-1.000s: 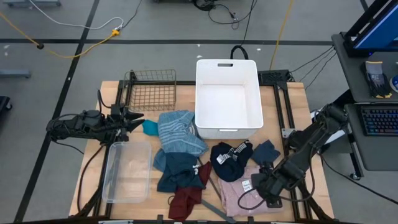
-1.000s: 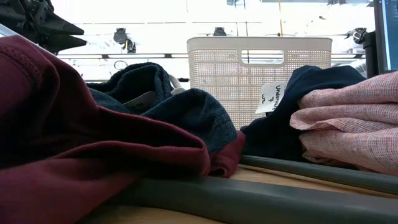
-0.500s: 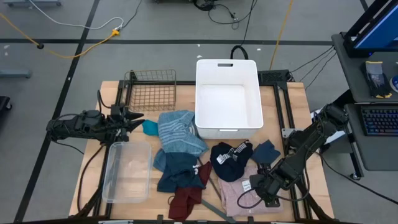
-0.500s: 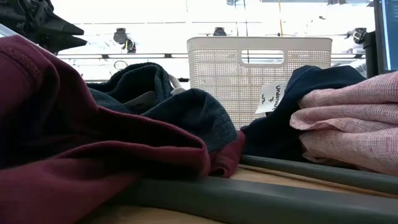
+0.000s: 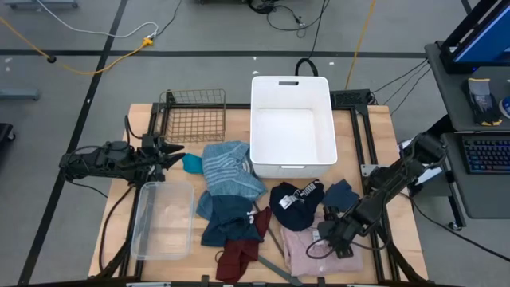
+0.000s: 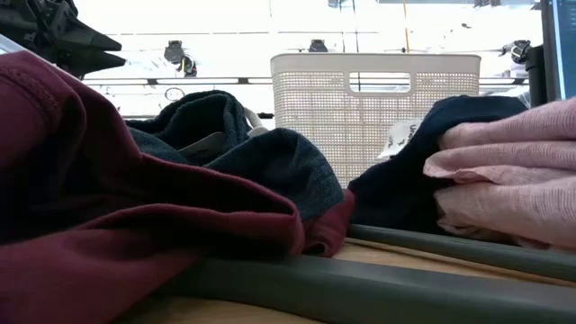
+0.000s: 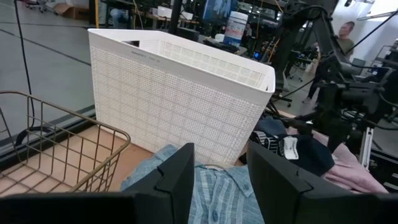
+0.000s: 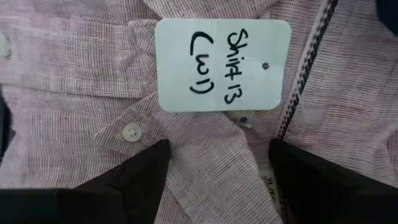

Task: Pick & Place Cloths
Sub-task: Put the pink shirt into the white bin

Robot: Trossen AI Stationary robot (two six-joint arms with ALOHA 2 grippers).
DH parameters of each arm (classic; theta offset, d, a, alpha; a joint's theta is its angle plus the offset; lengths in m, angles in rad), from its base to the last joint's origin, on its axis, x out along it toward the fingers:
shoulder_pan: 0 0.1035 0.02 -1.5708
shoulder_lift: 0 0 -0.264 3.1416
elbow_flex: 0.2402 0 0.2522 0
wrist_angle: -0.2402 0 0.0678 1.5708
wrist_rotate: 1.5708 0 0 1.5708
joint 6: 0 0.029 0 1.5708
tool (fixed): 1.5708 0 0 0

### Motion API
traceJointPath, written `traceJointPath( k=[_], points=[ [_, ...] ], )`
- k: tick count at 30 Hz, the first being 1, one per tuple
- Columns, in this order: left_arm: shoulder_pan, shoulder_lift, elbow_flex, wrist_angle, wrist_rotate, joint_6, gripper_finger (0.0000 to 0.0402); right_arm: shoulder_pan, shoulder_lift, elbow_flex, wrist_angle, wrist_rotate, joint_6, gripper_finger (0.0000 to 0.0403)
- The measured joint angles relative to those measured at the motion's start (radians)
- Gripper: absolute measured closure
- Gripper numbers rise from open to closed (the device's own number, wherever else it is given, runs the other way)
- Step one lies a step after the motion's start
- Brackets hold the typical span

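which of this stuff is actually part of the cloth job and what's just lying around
Part of the job:
pink shirt, right gripper open over it
light-blue striped shirt
navy printed top
maroon garment
teal piece
white bin

Lying about:
wire basket
clear tub
grey hanger

right arm covers pink shirt [image 5: 299,249]; hanger [image 6: 360,292] ends cut off.

A robotics lab or workshop. Bare grey floor [image 5: 199,32] crossed by taped lines and loose cables [image 5: 96,60]; wooden table [image 5: 374,131] on a black metal frame; beside its right edge, a desk with keyboard [image 5: 484,155]. Beyond the far edge, more dark equipment, screens and a person [image 7: 346,34] standing among workstations.
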Motion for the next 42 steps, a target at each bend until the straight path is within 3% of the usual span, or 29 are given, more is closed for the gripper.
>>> traceJointPath(
  k=[6,11,27,31,35,42],
  points=[
    [0.0,0.0,0.0,-0.001,0.0,0.0,0.0254,0.0,0.042,-0.053,0.016,0.001,-0.034,0.0133],
    [0.0,0.0,0.0,-0.001,-0.001,0.0,0.0254,-0.007,0.053,-0.054,0.021,0.0,-0.104,0.0165],
    [0.0,0.0,0.0,-0.008,-0.001,0.007,0.0254,-0.067,0.056,-0.055,-0.003,-0.082,-0.154,0.0387],
    [0.0,0.0,0.0,-0.007,-0.001,0.008,0.0254,-0.067,0.056,-0.054,-0.01,-0.107,-0.091,0.0388],
    [0.0,0.0,0.0,-0.007,-0.001,0.008,0.0254,-0.067,0.036,-0.038,-0.006,-0.202,-0.044,0.0388],
    [0.0,0.0,0.0,-0.006,-0.001,0.008,0.0254,-0.064,-0.104,-0.02,0.056,-0.308,0.015,0.0388]
  ],
)
